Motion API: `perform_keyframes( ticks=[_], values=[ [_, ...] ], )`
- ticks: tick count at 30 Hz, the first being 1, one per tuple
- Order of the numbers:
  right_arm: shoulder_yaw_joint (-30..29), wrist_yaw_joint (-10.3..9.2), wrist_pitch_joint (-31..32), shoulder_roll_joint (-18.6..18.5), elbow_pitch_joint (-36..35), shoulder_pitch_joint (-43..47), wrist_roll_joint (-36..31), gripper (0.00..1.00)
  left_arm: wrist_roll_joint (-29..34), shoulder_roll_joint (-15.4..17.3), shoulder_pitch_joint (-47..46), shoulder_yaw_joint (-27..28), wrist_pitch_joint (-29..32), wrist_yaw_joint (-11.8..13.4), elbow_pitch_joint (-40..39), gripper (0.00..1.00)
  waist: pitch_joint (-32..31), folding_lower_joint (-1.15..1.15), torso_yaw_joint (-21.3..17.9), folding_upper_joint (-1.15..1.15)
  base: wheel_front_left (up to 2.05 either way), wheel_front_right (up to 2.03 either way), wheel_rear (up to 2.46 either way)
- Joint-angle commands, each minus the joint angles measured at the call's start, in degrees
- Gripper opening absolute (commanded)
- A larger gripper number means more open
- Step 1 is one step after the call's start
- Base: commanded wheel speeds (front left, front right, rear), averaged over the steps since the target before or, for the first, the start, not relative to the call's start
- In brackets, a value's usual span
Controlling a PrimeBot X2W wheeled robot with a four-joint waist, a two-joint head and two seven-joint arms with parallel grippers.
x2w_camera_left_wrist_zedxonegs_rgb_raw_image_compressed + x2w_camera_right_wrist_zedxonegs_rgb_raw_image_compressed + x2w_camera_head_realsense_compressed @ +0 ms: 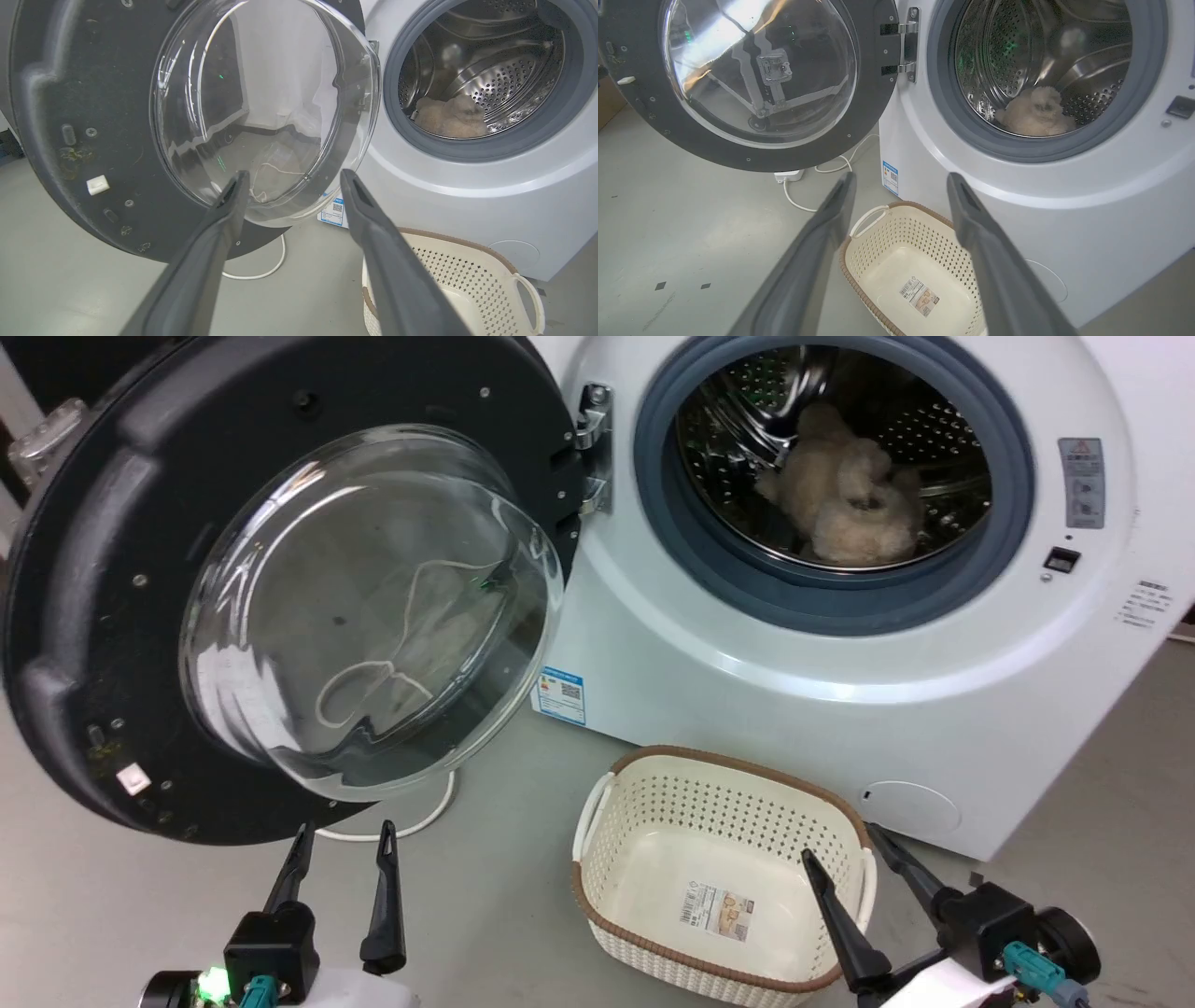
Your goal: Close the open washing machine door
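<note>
The washing machine door (93, 616), a glossy black disc w/ a bulging clear glass bowl (373, 607), stood swung wide open left of the porthole, hung by a metal hinge (594, 448) at its right edge, bulge facing the robot. The white washing machine (840, 691) had a perforated steel drum (747, 429) holding a fluffy beige bundle (845, 499); in front sat a cream perforated basket (653, 803), brown woven rim, paper label (717, 910) on its bottom. Left gripper (346, 828) below the door & right gripper (840, 842) by the basket both had fingers spread, gripping nothing.

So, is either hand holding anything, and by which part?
Nothing is held: the left hand and right hand are both open and empty; the washing machine door is ungripped.
</note>
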Motion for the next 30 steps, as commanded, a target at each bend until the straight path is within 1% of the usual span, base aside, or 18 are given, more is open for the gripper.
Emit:
perform_keyframes(
  ticks=[1, 25, 26, 27, 28, 30],
  values=[
    [0.5, 0.02, -0.5, -0.3, 0.3, -1.0, 0.5, 1.00, -0.2, 0.0, 0.8, 0.1, -0.5, 0.4, -0.3, 1.00, 0.0, 0.00, 0.3, 0.00, 0.00, 0.00, 0.00],
    [3.6, 0.03, -3.6, -1.4, 2.8, -0.1, 2.0, 1.00, -1.7, 0.0, 2.6, -0.1, -3.6, 1.8, -1.6, 1.00, 0.0, 0.00, 6.6, 0.00, 0.00, 0.00, 0.00],
    [3.7, 0.03, -3.7, -1.4, 2.8, 0.0, 2.0, 1.00, -1.9, 0.0, 2.7, -0.1, -3.8, 1.9, -1.8, 0.92, 0.0, 0.00, 6.8, 0.00, 0.00, 0.00, 0.00],
    [3.8, 0.03, -3.9, -1.5, 2.9, 0.1, 2.0, 1.00, -2.2, 0.0, 2.7, -0.1, -3.9, 1.9, -2.1, 0.52, 0.0, 0.00, 7.1, 0.00, 0.00, 0.00, 0.00],
    [3.9, 0.03, -4.0, -1.5, 3.0, 0.2, 2.1, 1.00, -2.5, 0.0, 2.7, -0.1, -4.0, 1.9, -2.5, 0.00, 0.1, 0.00, 7.4, 0.00, 0.00, 0.00, 0.00],
    [3.9, 0.03, -4.2, -1.7, 3.0, 0.5, 2.2, 1.00, -3.5, 0.0, 2.5, 0.3, -4.2, 1.9, -3.5, 0.00, 0.3, 0.00, 7.9, 0.00, 0.00, 0.00, 0.00]
  ],
)
